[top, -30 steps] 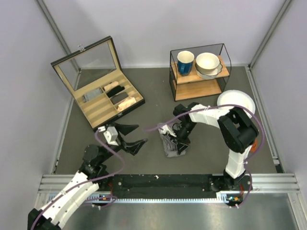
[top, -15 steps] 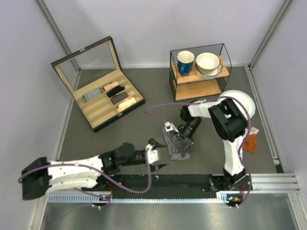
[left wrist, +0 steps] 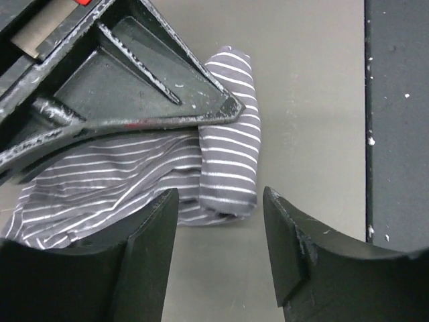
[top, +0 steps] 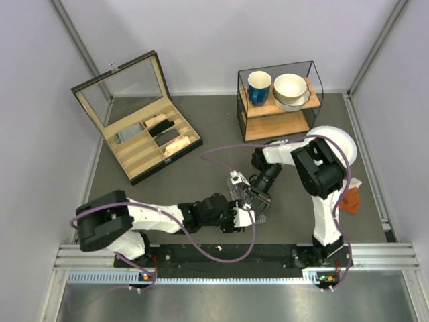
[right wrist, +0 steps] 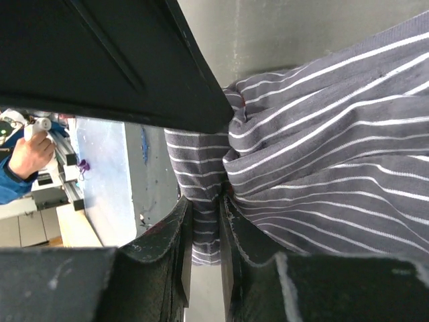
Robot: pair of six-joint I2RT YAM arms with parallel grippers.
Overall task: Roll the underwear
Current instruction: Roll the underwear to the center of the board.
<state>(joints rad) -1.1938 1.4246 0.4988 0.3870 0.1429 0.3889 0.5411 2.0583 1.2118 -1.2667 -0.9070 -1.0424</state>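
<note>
The table [top: 194,178] has a dull grey top. Striped grey underwear [left wrist: 228,168] lies bunched on it near the middle front. An open box [top: 167,163] sits at the back left, a wire shelf [top: 271,126] at the back right. A white plate [top: 328,142] lies near the right edge, with an orange thing [top: 350,199] in front of it.

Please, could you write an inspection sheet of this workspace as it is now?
Surface: grey mat, flat.
Job's things: striped underwear, partly folded, lying on the mat.
Clutter: open box holding rolls; shelf with mug and bowls; white plate; orange item.
Grippers: left pincer open, straddling the folded end; right pincer shut on a fold.
Cables: purple cables loop beside both arms.
Surroundings: grey walls; a person's hand beyond the table.
</note>
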